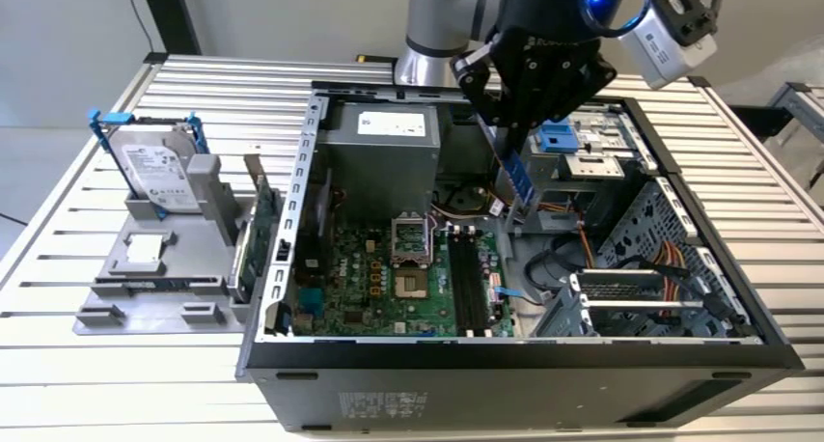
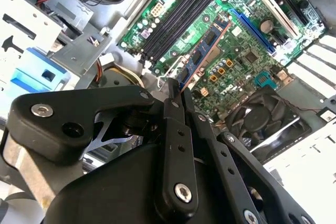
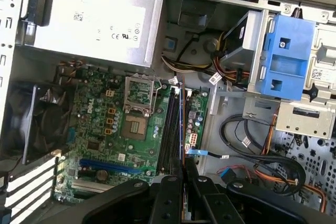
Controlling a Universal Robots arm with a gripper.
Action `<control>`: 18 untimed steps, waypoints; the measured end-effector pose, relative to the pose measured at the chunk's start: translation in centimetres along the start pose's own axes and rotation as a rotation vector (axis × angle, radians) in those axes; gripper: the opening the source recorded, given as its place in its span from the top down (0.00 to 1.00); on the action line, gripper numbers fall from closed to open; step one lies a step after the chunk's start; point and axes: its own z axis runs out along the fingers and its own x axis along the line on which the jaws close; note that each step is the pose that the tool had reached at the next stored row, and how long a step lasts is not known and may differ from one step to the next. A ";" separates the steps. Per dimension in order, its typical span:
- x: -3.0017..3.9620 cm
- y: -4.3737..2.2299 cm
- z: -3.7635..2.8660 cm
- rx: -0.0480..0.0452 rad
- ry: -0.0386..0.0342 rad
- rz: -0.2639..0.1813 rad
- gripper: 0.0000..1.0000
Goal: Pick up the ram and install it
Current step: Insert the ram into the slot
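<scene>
The gripper [image 1: 503,124] is pinching the ram [image 1: 515,177] by its upper end, its 2 black fingers [image 2: 173,103] pressed against the stick's flat faces. The ram hangs below them, leaning a little toward the exterior view's right, inside the open top of the computer case [image 1: 515,357]. It is held in the air near the case's far end, just beside the power supply [image 1: 380,152], and touches nothing but the gripper. In the second wrist view the ram reaches out from the fingertips over the green motherboard [image 2: 247,61], its dark chips facing the camera. The black memory slots [image 2: 173,19] lie just beside its line. In the first wrist view the stick shows edge-on as a thin line over those slots, between the processor socket [image 3: 136,121] and the case's cable bundle, so it is not yet seated. A fan [image 3: 26,124] sits at 1 edge of the motherboard, and a blue drive caddy [image 3: 286,56] sits at the opposite side of the case. The case stands on a slatted metal surface [image 1: 77,365]. Toward the surface's edge on the exterior view's left, a grey holder [image 1: 154,268] carries a hard drive [image 1: 161,167] in blue rails and an upright expansion card [image 1: 264,230] next to the case wall.
</scene>
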 end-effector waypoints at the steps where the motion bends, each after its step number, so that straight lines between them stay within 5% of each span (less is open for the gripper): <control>1: 0.00 0.00 0.00 0.0000 0.0000 0.004 1.00; 18: 0.00 -0.01 0.39 0.0007 0.0000 0.009 1.00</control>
